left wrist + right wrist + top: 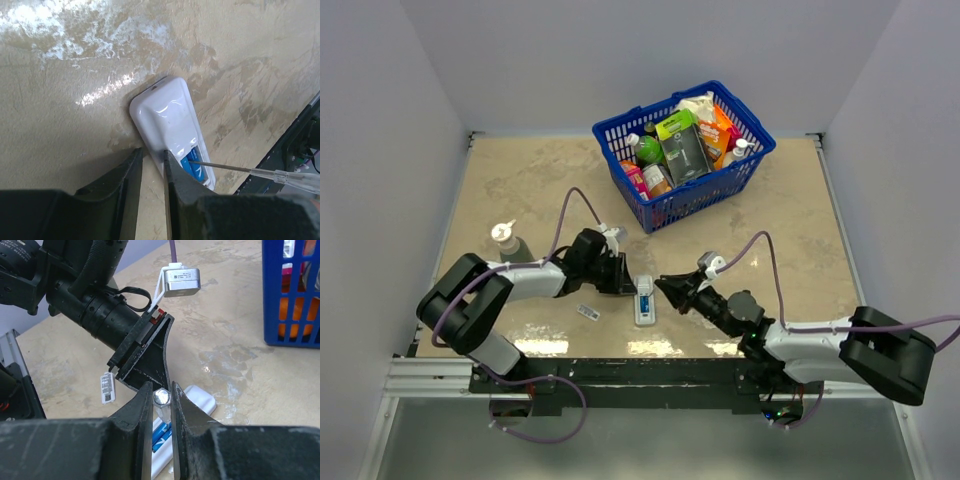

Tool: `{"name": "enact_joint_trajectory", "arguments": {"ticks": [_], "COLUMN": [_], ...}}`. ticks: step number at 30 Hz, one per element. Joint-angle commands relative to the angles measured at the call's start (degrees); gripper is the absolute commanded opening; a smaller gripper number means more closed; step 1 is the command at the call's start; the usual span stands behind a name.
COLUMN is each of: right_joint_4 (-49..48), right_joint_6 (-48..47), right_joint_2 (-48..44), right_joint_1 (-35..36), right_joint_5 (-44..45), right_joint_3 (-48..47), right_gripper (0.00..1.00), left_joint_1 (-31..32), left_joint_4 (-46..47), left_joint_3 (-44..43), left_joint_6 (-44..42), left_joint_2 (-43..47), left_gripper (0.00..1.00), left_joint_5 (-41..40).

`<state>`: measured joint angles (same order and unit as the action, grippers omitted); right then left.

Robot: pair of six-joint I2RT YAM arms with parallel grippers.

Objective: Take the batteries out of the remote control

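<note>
Fingers of my left gripper pinch one edge of the slim white plastic remote control, which lies recess-up on the mottled beige table. My right gripper clamps a clear-handled thin screwdriver, its tip at the blue cylindrical battery in the recess. A thin greyish object lies nearby.

Grey walls around a glossy beige tabletop
</note>
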<state>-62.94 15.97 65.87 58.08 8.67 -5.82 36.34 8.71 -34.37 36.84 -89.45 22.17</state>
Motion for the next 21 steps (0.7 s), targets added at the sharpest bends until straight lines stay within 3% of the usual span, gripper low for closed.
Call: {"name": "enact_joint_trajectory", "arguments": {"ticks": [1, 10, 16, 21], "right_joint_4": [6.60, 3.96, 14.67, 21.10], "right_joint_6": [4.33, 6.54, -0.05, -5.85], "right_joint_2": [0.50, -1.53, -3.73, -0.40], "right_joint_1": [0.45, 0.45, 0.45, 0.54], "right_joint_5": [0.91, 4.43, 0.66, -2.51], "right_joint_3": [4.32, 7.41, -0.14, -6.91], "right_gripper": [0.08, 0.07, 0.05, 0.04], "left_joint_1": [0.58, 0.58, 0.49, 0.49], "left_joint_4": [0.26, 1.57, 0.34, 0.34], "left_joint_3": [-2.10, -0.61, -0.09, 0.88], "left_joint_6": [-0.89, -0.28, -0.54, -0.54], "left_joint_2": [-2.92, -3.63, -1.52, 1.56], "left_gripper": [0.28, 0.28, 0.28, 0.29], "left_joint_5": [-1.70, -1.43, -1.17, -0.73]}}
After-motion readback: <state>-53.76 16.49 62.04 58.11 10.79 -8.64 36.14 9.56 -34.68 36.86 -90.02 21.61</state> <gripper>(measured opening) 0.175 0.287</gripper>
